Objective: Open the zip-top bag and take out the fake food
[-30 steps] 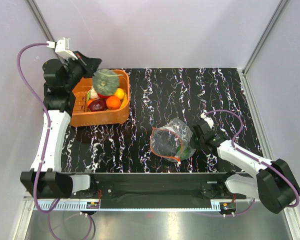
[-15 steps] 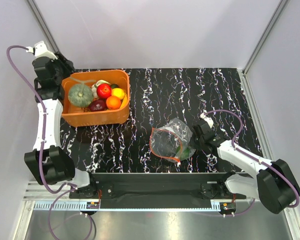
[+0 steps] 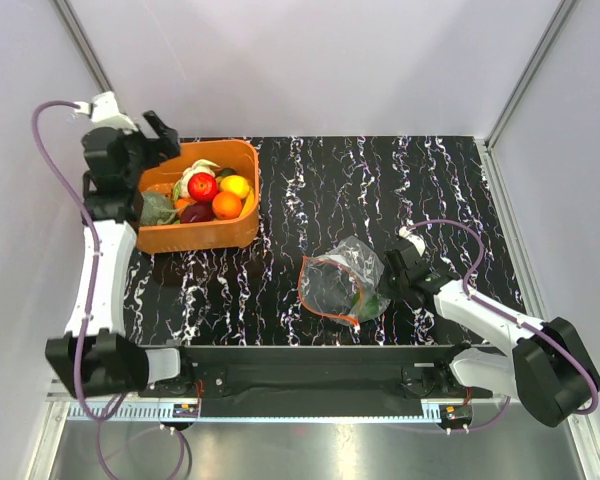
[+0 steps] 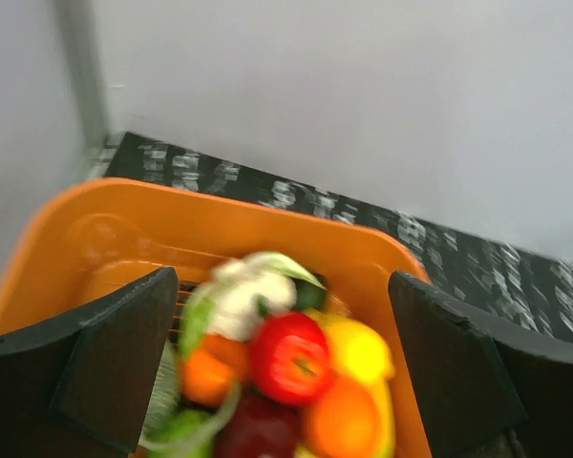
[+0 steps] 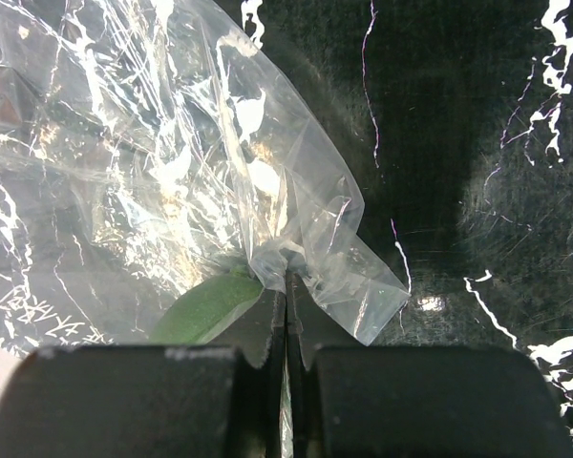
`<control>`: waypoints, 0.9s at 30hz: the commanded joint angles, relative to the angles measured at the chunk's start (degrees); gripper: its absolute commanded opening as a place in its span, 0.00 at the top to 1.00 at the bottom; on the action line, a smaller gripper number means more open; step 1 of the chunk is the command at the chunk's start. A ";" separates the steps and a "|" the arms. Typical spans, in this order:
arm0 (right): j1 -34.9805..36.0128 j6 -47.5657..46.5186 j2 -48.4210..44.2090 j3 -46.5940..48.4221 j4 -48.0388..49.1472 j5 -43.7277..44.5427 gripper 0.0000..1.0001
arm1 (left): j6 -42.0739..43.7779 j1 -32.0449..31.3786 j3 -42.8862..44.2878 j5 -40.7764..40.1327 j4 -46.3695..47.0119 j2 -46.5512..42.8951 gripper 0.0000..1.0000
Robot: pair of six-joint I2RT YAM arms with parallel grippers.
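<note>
The zip-top bag point(image 3: 340, 283) lies crumpled on the table, its orange-red zip mouth point(image 3: 305, 290) open to the left. My right gripper point(image 3: 385, 283) is shut on the bag's closed end; in the right wrist view the pinch point(image 5: 286, 286) holds bunched plastic point(image 5: 172, 162). A flat green leaf-like piece point(image 5: 205, 307) shows inside the bag. The red apple point(image 3: 202, 186), the maroon piece point(image 3: 197, 212) and the dark green piece point(image 3: 158, 208) lie in the orange basket point(image 3: 245, 232). My left gripper point(image 3: 163, 140) is open and empty above the basket's back left; its view point(image 4: 282, 315) looks down on the apple point(image 4: 291, 358).
The basket also holds an orange ball point(image 3: 226, 204), a yellow ball point(image 3: 237, 185) and a white garlic-like piece point(image 3: 192, 172). It stands at the table's back left corner, close to the walls. The black marbled table point(image 3: 400, 190) spreads to the right of it.
The dark green piece has gone from above the basket down into its left side. My left arm swung away left, then back over the basket's rear. The right gripper and bag barely moved.
</note>
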 commanded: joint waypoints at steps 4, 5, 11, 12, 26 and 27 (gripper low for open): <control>-0.18 -1.19 -0.10 2.59 1.19 0.19 1.00 | 5.34 -20.17 -6.64 -0.86 3.05 -10.08 0.08; -0.18 -1.10 -0.10 2.59 1.27 0.10 1.00 | 5.43 -22.66 -7.88 -0.69 3.75 -10.71 0.10; -0.18 -1.28 -0.27 3.29 0.22 0.45 1.00 | 4.39 -38.82 -17.10 3.78 7.27 -12.12 0.28; -0.18 -1.28 -0.28 3.29 0.22 0.71 1.00 | 3.86 -40.60 -18.34 4.84 8.15 -12.21 0.33; -0.18 -0.40 -1.95 2.86 -1.54 1.50 1.00 | -3.52 -60.74 -32.67 11.34 20.28 -13.96 0.48; -0.18 -0.49 -2.03 2.94 -1.80 1.50 1.00 | -4.31 -61.26 -33.98 12.66 21.15 -13.79 0.48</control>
